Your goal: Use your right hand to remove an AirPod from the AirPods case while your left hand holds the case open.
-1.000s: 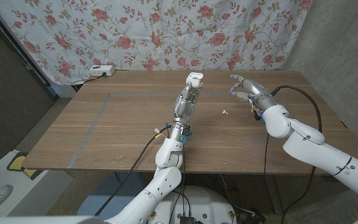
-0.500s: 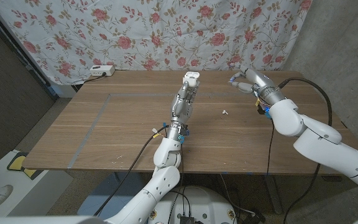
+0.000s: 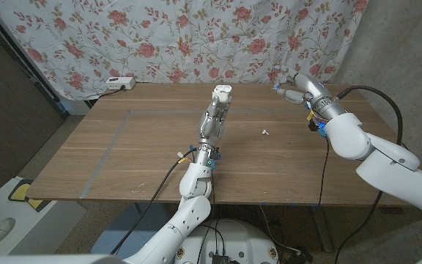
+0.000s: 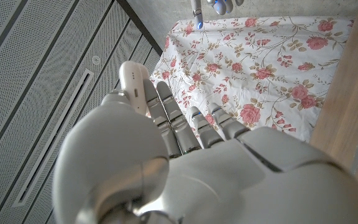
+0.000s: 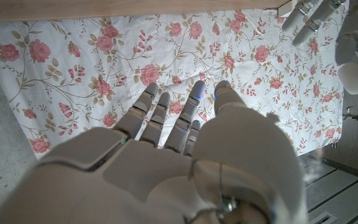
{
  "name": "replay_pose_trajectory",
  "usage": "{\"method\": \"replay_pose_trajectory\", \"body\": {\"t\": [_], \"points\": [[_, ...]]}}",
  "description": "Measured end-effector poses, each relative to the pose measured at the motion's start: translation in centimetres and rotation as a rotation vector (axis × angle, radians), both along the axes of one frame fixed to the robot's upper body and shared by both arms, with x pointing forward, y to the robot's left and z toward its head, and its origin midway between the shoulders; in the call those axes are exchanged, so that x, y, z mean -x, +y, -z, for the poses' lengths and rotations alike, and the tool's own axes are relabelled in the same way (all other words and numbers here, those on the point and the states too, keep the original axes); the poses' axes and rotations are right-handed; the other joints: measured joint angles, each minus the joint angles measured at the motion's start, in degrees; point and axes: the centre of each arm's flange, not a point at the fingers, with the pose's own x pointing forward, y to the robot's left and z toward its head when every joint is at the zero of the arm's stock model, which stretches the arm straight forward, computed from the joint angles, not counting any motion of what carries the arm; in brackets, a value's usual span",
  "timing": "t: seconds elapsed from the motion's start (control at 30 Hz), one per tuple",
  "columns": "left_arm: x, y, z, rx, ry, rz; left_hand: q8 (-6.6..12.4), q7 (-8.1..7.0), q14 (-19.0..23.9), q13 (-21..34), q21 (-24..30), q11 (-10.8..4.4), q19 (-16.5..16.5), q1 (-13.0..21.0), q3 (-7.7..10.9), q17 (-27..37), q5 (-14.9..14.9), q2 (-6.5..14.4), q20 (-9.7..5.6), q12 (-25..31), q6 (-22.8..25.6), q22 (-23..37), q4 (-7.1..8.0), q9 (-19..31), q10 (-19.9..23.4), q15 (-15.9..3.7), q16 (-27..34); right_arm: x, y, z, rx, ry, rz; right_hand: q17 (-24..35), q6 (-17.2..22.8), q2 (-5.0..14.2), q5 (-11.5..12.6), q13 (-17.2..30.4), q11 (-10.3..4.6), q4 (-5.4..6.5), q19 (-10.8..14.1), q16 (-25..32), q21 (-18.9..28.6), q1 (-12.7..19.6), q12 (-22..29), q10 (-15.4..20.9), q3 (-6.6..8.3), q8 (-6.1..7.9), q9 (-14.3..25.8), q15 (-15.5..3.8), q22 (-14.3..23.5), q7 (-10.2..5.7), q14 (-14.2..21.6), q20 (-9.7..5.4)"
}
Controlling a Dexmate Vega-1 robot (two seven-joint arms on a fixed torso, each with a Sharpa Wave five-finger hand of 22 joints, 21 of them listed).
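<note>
Fingers of my left hand (image 3: 217, 106) were wrapped around the AirPods case (image 3: 223, 91), which I held raised above the middle of the wooden table (image 3: 123, 147), toward its far side. My left arm rose from the near edge and reached forward, the forearm sloping up so the hand pointed forward, tilted slightly up, with the white case at its top. In my left wrist view the case (image 4: 134, 84) stood out above the curled fingers (image 4: 179, 121), white and rounded against the grey wall; whether its lid stood open I could not tell from either picture.

My right hand (image 3: 293, 86) hung above the far right part of the table, near the flowered curtain (image 3: 196, 37), well apart from the case. My right arm came in from the right side and stretched up and away, the wrist lifted. Its fingers were apart and loosely extended, holding nothing, as my right wrist view showed them (image 5: 179, 118) fanned out against the curtain. My left hand (image 5: 347, 43) showed in that same view at the corner.

One small white AirPod (image 3: 265, 133) lay on the bare wood between my two hands, apart from both. A white power strip (image 3: 120, 83) sat at the far left edge of the table beside the curtain.
</note>
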Motion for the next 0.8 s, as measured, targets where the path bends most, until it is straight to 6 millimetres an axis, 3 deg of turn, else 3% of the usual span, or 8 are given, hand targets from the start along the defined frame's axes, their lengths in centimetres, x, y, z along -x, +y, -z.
{"method": "replay_pose_trajectory", "body": {"t": [0.27, 0.8], "points": [[-0.1, 0.0, 0.1, -0.002, 0.004, -0.001, 0.00, 0.00, 0.00, 0.00, 0.00, 0.01, 0.00, 0.00, 0.00, -0.01, 0.00, -0.01, 0.00, 0.00, 0.00, 0.00, 0.00, 0.00, -0.01, 0.00, 0.00, 1.5, 0.4, -0.4, -0.008, -0.007, -0.036, -0.27, 0.00, 0.00, 0.00, -0.40, 0.00, 0.00, -1.58, 0.22, -0.45, 0.00, -0.43, 0.00, 0.00, 0.00, 0.00, 0.00, 0.00, 0.00, 0.00, 1.57], [-0.8, -0.3, 0.5, -0.005, 0.029, 0.004, 0.03, 0.00, 0.00, 0.03, 0.00, 0.31, -0.31, 0.37, -0.32, -0.01, -0.01, -0.20, -0.31, 0.00, 0.00, 0.01, -0.16, 0.00, 0.29, 0.00, 0.00, 4.1, 2.6, -1.4, 0.005, 0.018, -0.149, -0.53, 0.00, 0.00, 0.00, -0.67, -0.30, -0.42, -2.15, 0.22, -0.79, 0.00, -1.18, 0.30, 0.09, 0.00, -0.29, 0.00, 0.00, 0.00, 0.00, 2.14]]}}
